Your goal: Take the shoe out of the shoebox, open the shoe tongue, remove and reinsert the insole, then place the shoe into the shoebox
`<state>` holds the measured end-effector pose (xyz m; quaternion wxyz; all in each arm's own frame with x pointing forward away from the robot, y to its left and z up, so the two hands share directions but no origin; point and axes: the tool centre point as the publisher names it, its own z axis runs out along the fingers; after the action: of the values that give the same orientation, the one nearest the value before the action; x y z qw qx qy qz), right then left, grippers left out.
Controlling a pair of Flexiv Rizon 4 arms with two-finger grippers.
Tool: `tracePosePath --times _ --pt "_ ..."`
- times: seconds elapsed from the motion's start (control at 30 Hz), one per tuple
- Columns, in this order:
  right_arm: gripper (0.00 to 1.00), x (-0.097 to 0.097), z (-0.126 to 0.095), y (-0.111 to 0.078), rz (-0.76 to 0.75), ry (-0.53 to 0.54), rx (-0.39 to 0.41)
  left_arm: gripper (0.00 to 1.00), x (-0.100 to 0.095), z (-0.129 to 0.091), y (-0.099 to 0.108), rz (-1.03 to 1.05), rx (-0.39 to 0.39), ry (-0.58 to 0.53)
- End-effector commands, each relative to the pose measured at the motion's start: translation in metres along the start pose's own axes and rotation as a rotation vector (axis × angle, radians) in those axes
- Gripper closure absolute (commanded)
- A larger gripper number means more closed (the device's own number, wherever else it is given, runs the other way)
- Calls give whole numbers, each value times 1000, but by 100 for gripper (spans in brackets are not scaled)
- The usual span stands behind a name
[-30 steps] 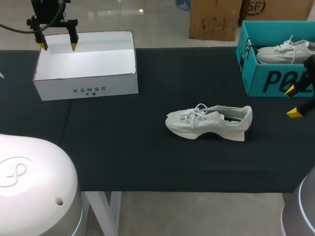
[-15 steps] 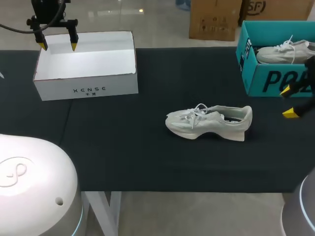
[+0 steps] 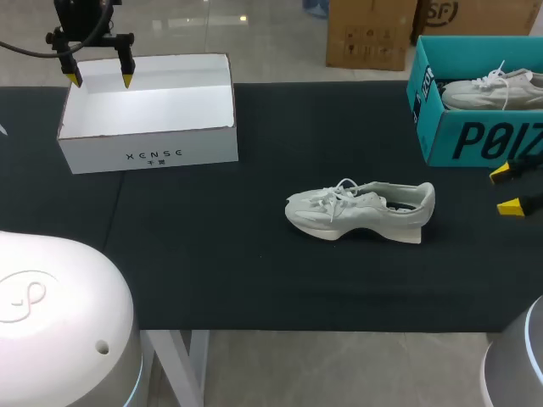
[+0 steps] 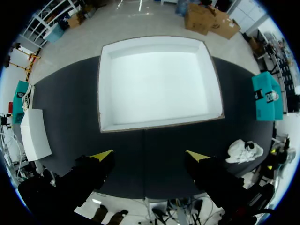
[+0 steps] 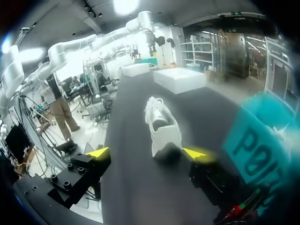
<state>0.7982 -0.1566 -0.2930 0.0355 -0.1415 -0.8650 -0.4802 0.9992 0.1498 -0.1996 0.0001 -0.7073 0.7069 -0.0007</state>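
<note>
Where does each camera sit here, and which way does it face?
Head view: above and behind, looking down on the table; left gripper by the white box, right gripper near the teal box.
Left wrist view: looking down on the white box, own gripper open.
Right wrist view: low, along the table toward the shoe, own gripper open.
All three show the shoe.

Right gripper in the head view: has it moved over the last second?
Yes. The right gripper has dropped a little and turned. Its upper tip, earlier across the box's front wall, now lies just below it.
</note>
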Motion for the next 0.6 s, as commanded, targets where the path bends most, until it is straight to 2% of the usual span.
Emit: tracePosePath --times 0.03,0.47,0.53,0.6 --pt "0 -16 8 -14 15 32 -24 0 0 1 0 0 0 0" --pt "0 -21 30 -44 86 30 -67 0 0 1 0 0 0 0" --pt "0 -23 32 -48 80 19 -91 0 0 1 0 0 0 0" --pt "0 -25 34 -53 35 -1 -153 0 0 1 0 0 0 0"
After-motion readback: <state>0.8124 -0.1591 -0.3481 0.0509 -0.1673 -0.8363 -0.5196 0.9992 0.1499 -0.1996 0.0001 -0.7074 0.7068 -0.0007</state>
